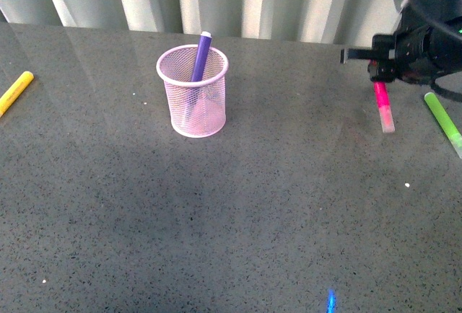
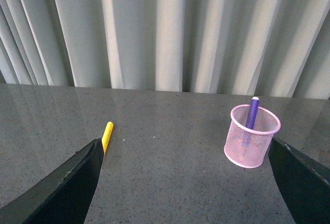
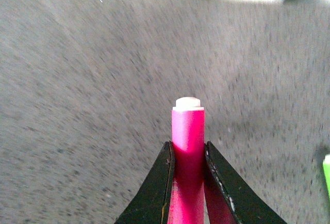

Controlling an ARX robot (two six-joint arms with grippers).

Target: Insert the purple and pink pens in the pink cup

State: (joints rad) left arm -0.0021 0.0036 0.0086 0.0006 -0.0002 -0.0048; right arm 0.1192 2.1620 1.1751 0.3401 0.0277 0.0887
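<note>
Over the right side of the speckled grey desk point(image 1: 253, 226), the right tool point(image 1: 380, 75) pinches a short magenta-pink marker point(image 1: 384, 107).
Its fingers press on the marker's upper barrel, and the pale capped end slants down just beside a bright green marker point(image 1: 442, 122). Well apart, a dark purple marker point(image 1: 201, 53) leans inside the light pink wire-mesh cup point(image 1: 193, 107). The left tool point(image 2: 184, 144) hangs spread wide, holding nothing.
</note>
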